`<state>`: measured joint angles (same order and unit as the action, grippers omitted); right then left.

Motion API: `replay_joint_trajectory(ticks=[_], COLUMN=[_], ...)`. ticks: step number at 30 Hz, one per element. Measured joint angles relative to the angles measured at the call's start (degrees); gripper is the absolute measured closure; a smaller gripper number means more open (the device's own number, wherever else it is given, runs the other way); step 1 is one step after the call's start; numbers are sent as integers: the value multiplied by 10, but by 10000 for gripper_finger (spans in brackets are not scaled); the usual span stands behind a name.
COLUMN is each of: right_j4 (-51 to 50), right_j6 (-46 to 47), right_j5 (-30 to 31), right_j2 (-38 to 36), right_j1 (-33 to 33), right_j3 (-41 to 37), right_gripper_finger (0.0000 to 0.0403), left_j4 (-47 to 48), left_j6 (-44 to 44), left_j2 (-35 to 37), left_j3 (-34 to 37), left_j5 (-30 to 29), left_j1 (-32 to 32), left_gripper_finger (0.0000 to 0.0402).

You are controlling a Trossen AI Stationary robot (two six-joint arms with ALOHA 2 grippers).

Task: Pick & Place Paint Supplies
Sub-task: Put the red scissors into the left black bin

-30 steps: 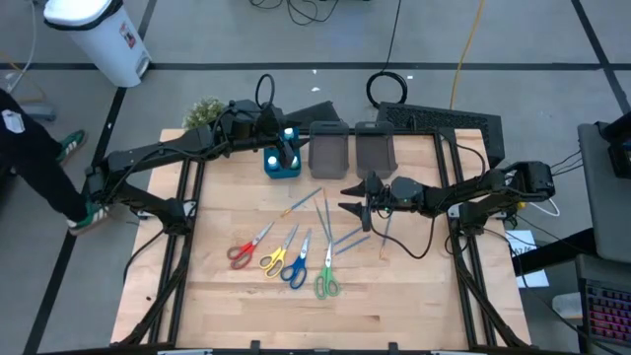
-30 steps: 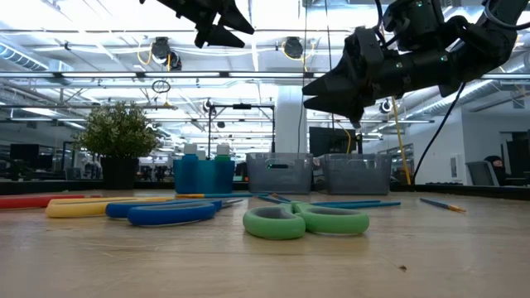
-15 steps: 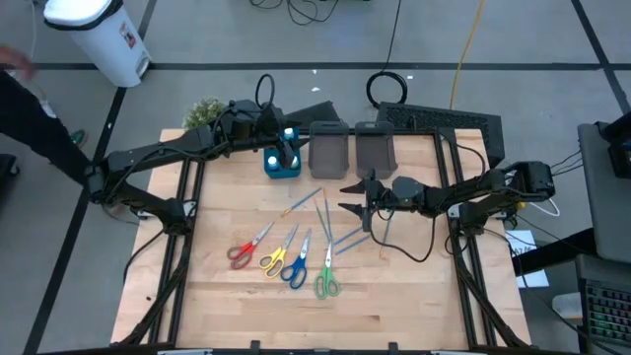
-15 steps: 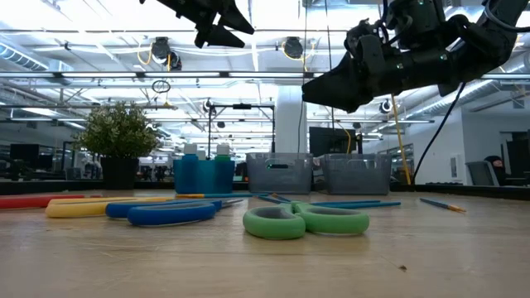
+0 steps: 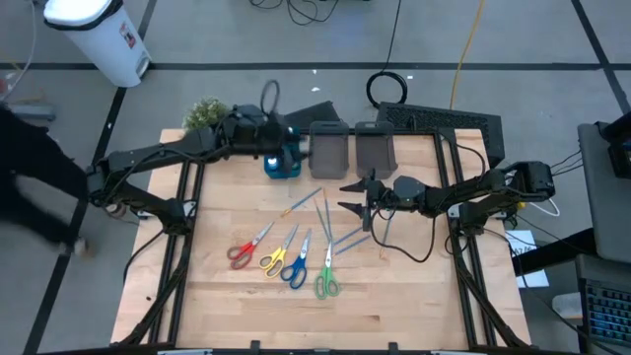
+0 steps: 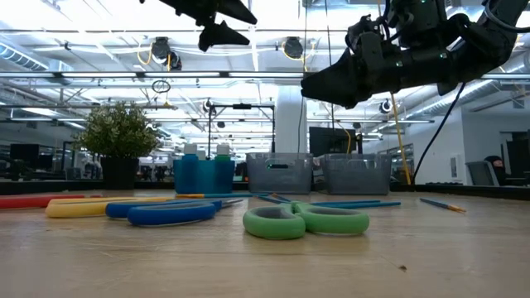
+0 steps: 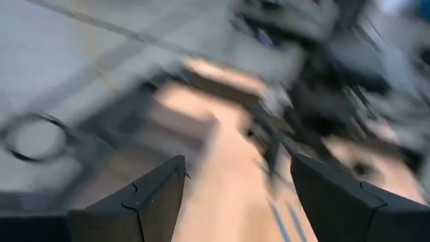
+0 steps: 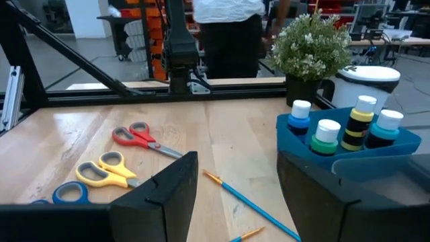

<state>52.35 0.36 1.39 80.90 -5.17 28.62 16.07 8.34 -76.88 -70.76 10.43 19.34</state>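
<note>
grey floor [image 5: 513, 39] with dark seams, a white bin [image 5: 99, 35] on it, bright ceiling lights [image 6: 273, 12] overhead.

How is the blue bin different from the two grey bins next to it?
The blue bin is solid blue and smaller; the grey bins are see-through and larger. The blue bin holds capped paint bottles, while no contents show in the grey bins. All three sit in one row along the table's far edge.
</note>
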Motion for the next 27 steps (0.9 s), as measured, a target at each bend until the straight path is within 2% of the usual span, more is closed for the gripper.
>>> replay_joint_trajectory(ticks=[3, 7, 9, 13, 15, 20, 27], right_j4=[1, 7, 16, 28, 28, 27, 27], right_j6=[-9, -51, -59, -59, -55, -54, -54], right_j5=[0, 0, 0, 0, 0, 0, 0], right_j2=[0, 0, 0, 0, 0, 0, 0], right_j1=[0, 0, 0, 0, 0, 0, 0], right_j3=[0, 0, 0, 0, 0, 0, 0], right_gripper_finger=[206, 206, 206, 206, 206, 206, 206], left_j4=[73, 187, 260, 365, 402, 403, 296], left_j6=[11, 44, 66, 169, 225, 323, 390], left_j2=[0, 0, 0, -5, -6, -5, -5], left_j3=[0, 0, 0, 19, 36, 104, 207], left_j5=[49, 51, 14, -108, -134, -110, -37], left_j1=[-30, -103, -152, -251, -297, -387, -459], left_gripper_finger=[121, 121, 121, 121, 121, 121, 121])
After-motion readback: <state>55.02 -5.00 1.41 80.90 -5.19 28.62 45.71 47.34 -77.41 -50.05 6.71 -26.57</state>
